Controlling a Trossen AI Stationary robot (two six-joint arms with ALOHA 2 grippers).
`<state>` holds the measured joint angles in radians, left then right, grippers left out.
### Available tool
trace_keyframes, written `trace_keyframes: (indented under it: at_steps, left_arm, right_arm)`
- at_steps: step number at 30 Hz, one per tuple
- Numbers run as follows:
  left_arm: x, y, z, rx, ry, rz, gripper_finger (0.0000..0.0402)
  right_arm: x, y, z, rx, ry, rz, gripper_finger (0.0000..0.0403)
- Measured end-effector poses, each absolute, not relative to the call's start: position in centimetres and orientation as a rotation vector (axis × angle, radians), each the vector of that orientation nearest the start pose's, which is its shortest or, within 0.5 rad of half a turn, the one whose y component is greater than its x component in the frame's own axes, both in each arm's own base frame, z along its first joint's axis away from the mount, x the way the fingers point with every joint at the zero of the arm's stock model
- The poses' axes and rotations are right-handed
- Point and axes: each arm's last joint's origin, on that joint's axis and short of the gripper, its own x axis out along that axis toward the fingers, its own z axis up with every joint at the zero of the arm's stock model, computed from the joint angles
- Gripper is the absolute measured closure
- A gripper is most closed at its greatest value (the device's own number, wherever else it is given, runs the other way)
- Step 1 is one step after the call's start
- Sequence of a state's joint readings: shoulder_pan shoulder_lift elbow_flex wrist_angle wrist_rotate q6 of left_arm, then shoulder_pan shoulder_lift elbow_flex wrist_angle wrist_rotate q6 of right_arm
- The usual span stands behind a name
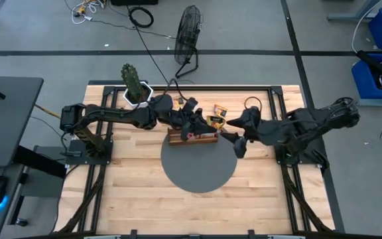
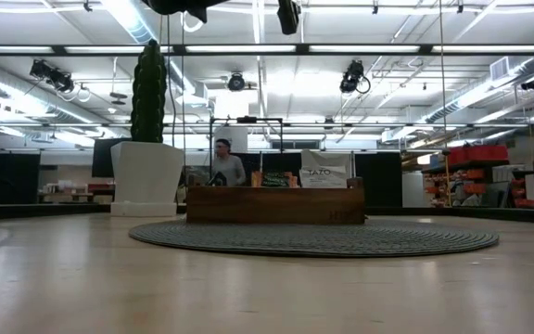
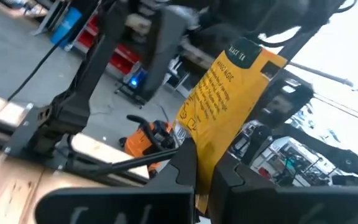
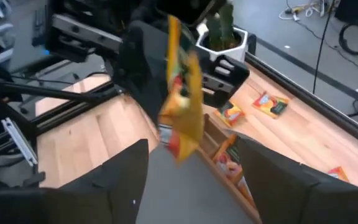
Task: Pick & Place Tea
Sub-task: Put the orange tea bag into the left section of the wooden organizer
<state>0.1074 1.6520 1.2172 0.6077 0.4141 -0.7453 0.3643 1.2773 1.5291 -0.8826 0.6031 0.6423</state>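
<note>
- Left end effector (image 3: 197, 177) is clamped on the yellow sachet (image 3: 229, 106), long axis upright.
- Right end effector (image 4: 191, 180) is spread wide, released, empty.
- The sachet hangs at its twelve o'clock, over the wooden tray (image 1: 192, 138).

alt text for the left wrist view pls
The left gripper is shut on a flat yellow-orange paper tea sachet with dark print, held upright between its dark fingers. Behind it are dark arm parts and the light wooden table.

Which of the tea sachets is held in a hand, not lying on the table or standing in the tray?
The yellow sachet, pinched in the left hand and raised in the air. The other sachets lie loose on the table or stand in the tray.
</note>
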Motion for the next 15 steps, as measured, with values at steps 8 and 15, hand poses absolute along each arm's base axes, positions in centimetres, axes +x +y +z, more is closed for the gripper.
trace_keyframes:
  at_steps: [8,15]
  left_arm:
    - [38.0,2.9,33.73,-0.682,-0.072,-0.373,0.0391]
    - [38.0,3.03,33.71,-0.678,-0.071,-0.368,0.0394]
  right_arm:
    - [24.01,6.47,42.32,0.29,0.441,-0.36,0.0176]
    - [24.08,6.42,42.42,0.259,0.44,-0.344,0.025]
